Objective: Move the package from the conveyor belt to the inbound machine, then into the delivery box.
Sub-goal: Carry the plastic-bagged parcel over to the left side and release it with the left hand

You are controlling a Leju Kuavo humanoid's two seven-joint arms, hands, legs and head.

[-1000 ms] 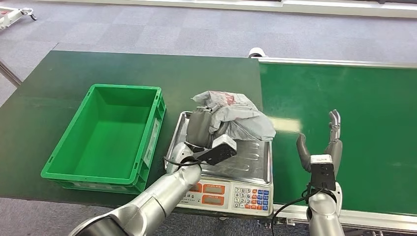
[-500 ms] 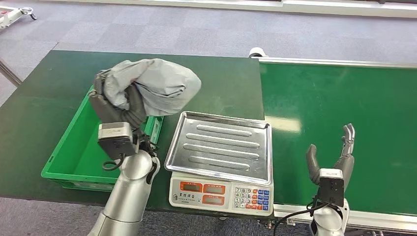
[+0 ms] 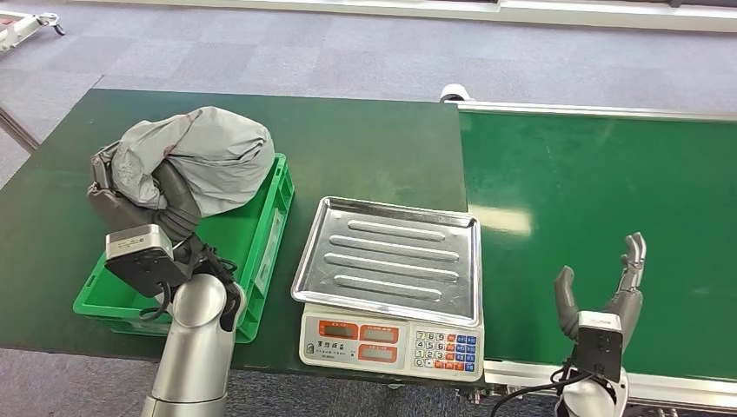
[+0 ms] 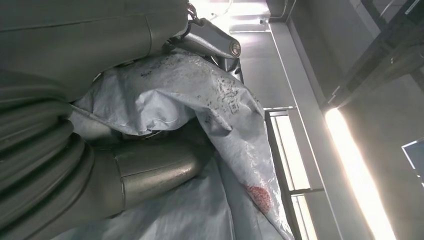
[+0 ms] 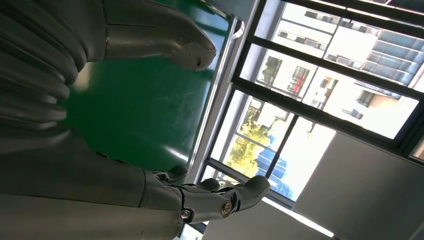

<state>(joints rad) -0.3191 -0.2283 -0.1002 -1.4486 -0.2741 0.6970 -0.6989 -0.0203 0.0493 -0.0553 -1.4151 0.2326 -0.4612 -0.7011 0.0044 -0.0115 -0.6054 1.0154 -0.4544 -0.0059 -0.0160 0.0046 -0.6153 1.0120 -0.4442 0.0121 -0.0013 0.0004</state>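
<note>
Package (image 3: 204,156) over green table (image 3: 365,148), grey carpet (image 3: 348,52)

Dark green table (image 3: 382,148), grey carpet floor (image 3: 304,52), windows (image 5: 325,80) facing buildings

Head view is showing even, bright overhead lighting; focus is holding sharp across the frame. A pale rectangular glare patch is sitting on the conveyor belt (image 3: 600,217) near its left edge. The metal tray of the scale (image 3: 388,259) is reflecting soft highlights along its ridges. The package (image 3: 195,158) is casting only a faint shadow into the green box (image 3: 271,228).

Left wrist view is looking upward: a ceiling light strip (image 4: 355,170) is blowing out to white, and glare is washing the top centre. The left hand (image 4: 75,165) is lying in shade, slightly soft.

Right wrist view is strongly backlit; the windows (image 5: 320,85) are overexposing, and the right hand (image 5: 165,42) is appearing dim, near-silhouetted.
</note>
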